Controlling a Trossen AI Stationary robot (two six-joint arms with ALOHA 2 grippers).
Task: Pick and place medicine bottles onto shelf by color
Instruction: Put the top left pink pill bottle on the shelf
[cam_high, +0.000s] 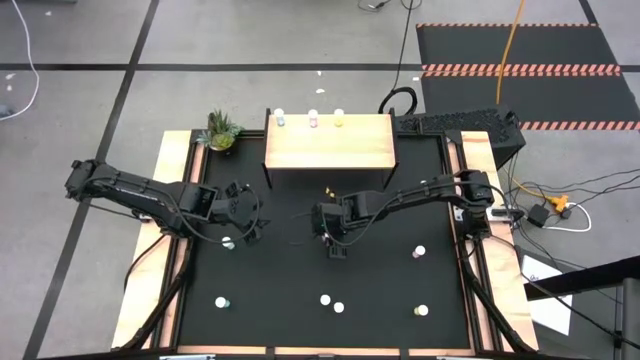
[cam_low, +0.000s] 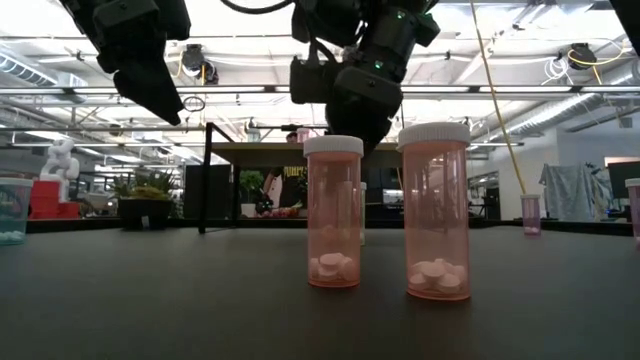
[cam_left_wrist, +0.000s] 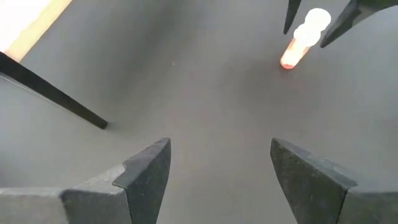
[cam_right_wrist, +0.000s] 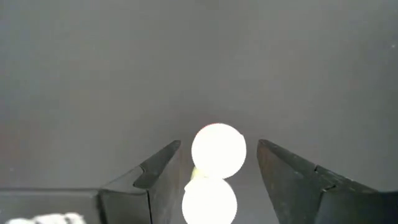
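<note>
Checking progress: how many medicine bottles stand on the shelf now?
3, in a row along the far edge of the shelf: a bluish bottle, a pink bottle, a yellow bottle. None seems hidden.

bottle (cam_right_wrist: 217, 150) tint washed out, perhaps yellow

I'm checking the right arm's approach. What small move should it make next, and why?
Probably close the right gripper. Its open fingers already flank a white-capped bottle with a gap on each side, so nothing is gripped yet. The left gripper hangs open over bare mat.
</note>
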